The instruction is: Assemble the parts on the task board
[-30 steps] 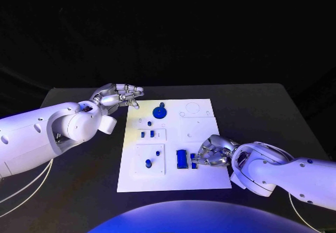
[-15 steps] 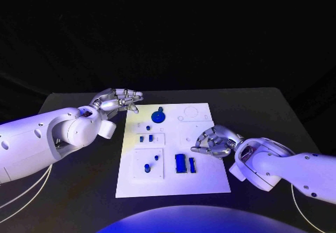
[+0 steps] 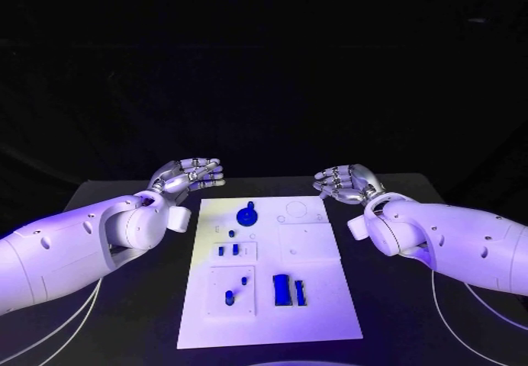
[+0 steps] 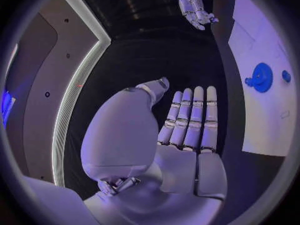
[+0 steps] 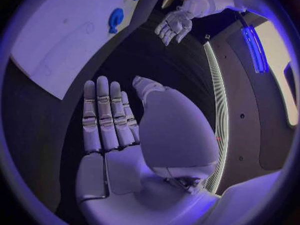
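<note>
Parts [image 3: 284,290] lie loose on the task board [image 3: 319,305] while your left hand [image 3: 189,174] and right hand [image 3: 344,183] hover empty, fingers apart; next, draw both hands back from the board.

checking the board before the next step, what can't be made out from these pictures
- Head view: whether the small blue parts on the task board are seated or lie loose; too small to tell.
- Left wrist view: the board's near half is cut off by the circle's edge; the blue gear shows.
- Right wrist view: the circle's rim hides much of the board.
- The left hand holds nothing.
</note>
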### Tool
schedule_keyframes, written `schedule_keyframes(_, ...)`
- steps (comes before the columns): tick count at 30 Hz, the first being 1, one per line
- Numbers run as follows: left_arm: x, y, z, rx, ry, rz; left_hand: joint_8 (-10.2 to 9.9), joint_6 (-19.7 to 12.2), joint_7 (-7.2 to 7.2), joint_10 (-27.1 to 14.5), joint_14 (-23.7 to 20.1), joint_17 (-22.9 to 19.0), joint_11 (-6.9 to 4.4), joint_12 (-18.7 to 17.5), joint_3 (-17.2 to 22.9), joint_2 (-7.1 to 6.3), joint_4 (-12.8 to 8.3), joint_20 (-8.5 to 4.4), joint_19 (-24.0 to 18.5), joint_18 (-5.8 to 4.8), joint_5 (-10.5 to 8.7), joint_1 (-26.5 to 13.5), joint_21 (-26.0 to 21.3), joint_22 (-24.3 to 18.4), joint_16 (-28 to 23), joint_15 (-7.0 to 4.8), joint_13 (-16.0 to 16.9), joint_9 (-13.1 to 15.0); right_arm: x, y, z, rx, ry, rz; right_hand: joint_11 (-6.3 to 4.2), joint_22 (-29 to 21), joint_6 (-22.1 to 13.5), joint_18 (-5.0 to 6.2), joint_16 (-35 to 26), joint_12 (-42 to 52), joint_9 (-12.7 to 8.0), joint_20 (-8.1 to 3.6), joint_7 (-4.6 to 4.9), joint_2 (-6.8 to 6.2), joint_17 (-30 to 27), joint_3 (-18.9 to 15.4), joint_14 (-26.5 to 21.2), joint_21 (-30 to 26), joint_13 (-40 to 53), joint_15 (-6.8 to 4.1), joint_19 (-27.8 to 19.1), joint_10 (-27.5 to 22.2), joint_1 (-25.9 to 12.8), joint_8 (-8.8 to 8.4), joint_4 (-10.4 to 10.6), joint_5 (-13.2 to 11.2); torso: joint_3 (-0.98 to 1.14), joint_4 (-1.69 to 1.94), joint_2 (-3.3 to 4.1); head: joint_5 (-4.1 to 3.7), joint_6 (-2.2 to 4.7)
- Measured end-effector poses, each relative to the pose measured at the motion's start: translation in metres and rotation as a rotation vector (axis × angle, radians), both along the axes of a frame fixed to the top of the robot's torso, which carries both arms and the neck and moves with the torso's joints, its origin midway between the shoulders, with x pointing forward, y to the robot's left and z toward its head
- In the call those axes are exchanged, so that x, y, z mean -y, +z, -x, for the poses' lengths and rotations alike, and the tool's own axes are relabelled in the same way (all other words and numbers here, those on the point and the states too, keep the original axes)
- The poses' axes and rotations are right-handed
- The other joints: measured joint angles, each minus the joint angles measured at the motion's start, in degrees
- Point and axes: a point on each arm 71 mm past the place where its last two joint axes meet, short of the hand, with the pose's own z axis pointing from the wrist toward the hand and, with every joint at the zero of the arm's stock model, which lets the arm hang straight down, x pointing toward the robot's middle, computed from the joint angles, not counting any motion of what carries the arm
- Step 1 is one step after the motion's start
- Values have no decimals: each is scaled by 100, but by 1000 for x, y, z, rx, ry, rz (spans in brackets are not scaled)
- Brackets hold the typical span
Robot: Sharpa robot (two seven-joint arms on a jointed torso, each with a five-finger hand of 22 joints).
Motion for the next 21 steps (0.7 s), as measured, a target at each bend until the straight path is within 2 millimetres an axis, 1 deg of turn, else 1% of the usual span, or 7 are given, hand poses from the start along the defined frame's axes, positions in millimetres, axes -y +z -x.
schedule_keyframes(2,0,-2,-5,10,17,9,-117,-59,-59,-44,-142,-63,34,-247,-165,3,12,56,-62,0,0,3,-370,-246,-444,26,0,-37,1,0,-9,7,-14,-35,76,-569,14,-1,-526,-254,-160,119,16,-54,-263,99,-69,0,-636,69,-129,2,-63,-158,-87,0,5,4,-29,18,79)
schedule_keyframes(6,0,-5,-12,30,51,17,-319,-154,-105,-260,-378,-101,-105,-594,-458,124,24,17,-178,-94,0,81,-821,-568,-1014,-67,-3,-93,2,-2,-21,16,-31,-89,158,-1252,-31,-1,-1042,-498,-367,213,51,25,-547,65,-237,0,-1231,183,-340,-94,-173,-340,-260,-6,27,20,-88,46,244)
schedule_keyframes(8,-1,-4,-12,30,52,17,-675,-1044,-299,-1284,-1214,-186,-315,-796,-985,388,-190,-313,-940,-316,-83,-417,-1124,-835,-1408,-257,-80,-242,1,-1,-20,16,-29,-92,-6,-2048,-977,-108,-1402,-614,-851,-55,-152,237,-937,-396,-1341,-81,-1524,45,-1304,-524,-690,-525,-550,-228,29,21,-90,48,243)
schedule_keyframes(13,3,-6,-8,21,48,16,-1408,-2946,-714,-3462,-2973,-357,-756,-1175,-2061,854,-656,-1040,-2577,-628,-240,-1856,-1705,-1349,-2161,-663,-237,-556,-2,-1,-14,9,-31,-114,-439,-3676,-3149,-597,-2104,-826,-1902,-703,-686,754,-1747,-1458,-3810,-243,-2062,-296,-3459,-3402,-2085,-907,-1128,-700,31,44,-108,44,288)
schedule_keyframes(15,8,-7,-6,17,44,17,-1567,-3363,-806,-3938,-3355,-393,-852,-1257,-2294,955,-758,-1197,-2935,-746,-256,-2336,-1829,-1461,-2322,-750,-266,-625,-7,-1,-9,4,-31,-135,-532,-4024,-3614,-671,-2253,-870,-2130,-841,-801,865,-1921,-1684,-4343,-258,-2172,-371,-3920,-4108,-2545,-987,-1254,-801,40,69,-131,43,347)
schedule_keyframes(17,14,-8,-2,12,43,15,-1681,-3666,-872,-4283,-3634,-421,-922,-1316,-2463,1030,-833,-1312,-3194,-761,-294,-2958,-1921,-1539,-2441,-815,-294,-679,-15,1,-2,0,-28,-171,-600,-4283,-3961,-736,-2364,-878,-2298,-944,-883,945,-2050,-1854,-4739,-288,-2256,-425,-4263,-4636,-3587,-1050,-1349,-876,54,108,-172,43,438)
schedule_keyframes(21,28,-9,8,7,53,6,-1840,-4067,-964,-4743,-4003,-457,-1017,-1384,-2687,1128,-932,-1464,-3541,-852,-301,-5409,-2040,-1649,-2599,-899,-325,-742,-32,8,15,-6,-35,-255,-689,-4619,-4407,-809,-2507,-921,-2516,-1081,-992,1055,-2218,-2070,-5248,-314,-2369,-500,-4706,-5321,-5804,-1109,-1472,-956,85,192,-261,42,611)
